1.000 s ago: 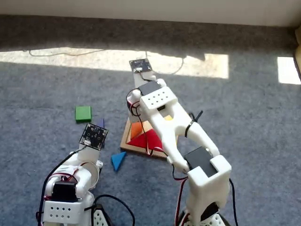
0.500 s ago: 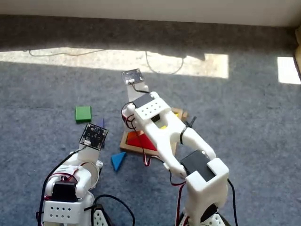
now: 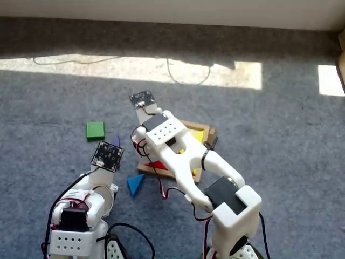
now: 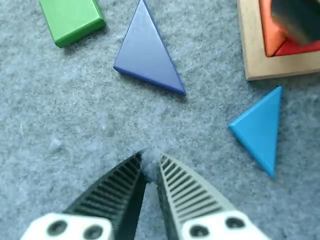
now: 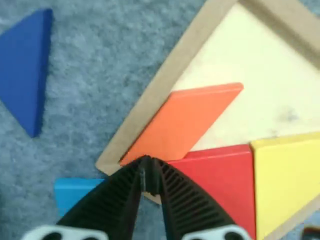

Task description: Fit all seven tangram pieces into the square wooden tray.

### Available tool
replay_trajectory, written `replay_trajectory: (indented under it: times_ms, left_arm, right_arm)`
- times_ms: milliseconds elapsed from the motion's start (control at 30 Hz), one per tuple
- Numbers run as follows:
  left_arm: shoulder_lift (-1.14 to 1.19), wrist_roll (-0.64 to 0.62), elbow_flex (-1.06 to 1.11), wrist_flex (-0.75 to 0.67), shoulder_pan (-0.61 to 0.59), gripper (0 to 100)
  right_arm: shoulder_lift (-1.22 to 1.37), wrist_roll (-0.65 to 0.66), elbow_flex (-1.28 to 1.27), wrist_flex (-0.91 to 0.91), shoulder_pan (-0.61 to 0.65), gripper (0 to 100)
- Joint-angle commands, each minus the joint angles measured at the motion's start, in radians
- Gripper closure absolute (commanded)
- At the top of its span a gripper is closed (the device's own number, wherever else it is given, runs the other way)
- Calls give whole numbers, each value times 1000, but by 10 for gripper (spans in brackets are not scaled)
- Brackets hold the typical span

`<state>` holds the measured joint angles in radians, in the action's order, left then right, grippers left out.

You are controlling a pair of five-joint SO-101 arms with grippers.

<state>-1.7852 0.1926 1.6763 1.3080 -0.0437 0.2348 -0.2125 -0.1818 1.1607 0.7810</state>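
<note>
The right arm (image 3: 186,159) stretches forward and to the left from its base, wrist pitched down. The right end effector (image 5: 149,172) points downward, its two ribbed fingers pressed together at the tips. The left arm (image 3: 81,208) sits folded close to its base. The left end effector (image 4: 150,160) also points down, fingers drawn together, with what seems a hairline gap between the tips.

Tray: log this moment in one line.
tray: orange, red, yellow in | carpet: green, dark blue, light blue out | left claw: shut, empty, over carpet | right claw: shut, over tray rim by orange
</note>
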Motion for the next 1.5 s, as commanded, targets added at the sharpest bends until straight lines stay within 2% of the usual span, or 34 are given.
replay_trajectory:
  times_ms: [0, 133, 367, 533, 767, 933, 1100, 1167, 1467]
  left_arm:
    - [-12, -2, 21, 3, -12, 994]
    - [-12, -2, 21, 3, -12, 994]
    - [-12, -2, 21, 3, -12, 994]
    - [-12, -2, 21, 3, -12, 994]
    - [-12, -2, 21, 3, -12, 994]
    - [-12, -2, 21, 3, -12, 994]
    - [-12, -2, 21, 3, -12, 994]
    - [-12, -2, 21, 3, -12, 994]
    - [-12, -2, 21, 3, -12, 994]
  right_arm:
    - [-162, 11, 42, 71, -58, 994]
    - [-282, 17, -22, 81, -156, 994]
    - [-430, 221, -116, 81, -303, 994]
    - [-470, 227, -120, 38, -438, 994]
    - [-398, 227, -122, -77, -613, 992]
    - [-288, 232, -113, -94, -630, 967]
    - [-183, 233, -110, -102, -625, 784]
    - [-153, 233, -79, -102, -613, 745]
    - [-64, 226, 1, -93, -549, 750]
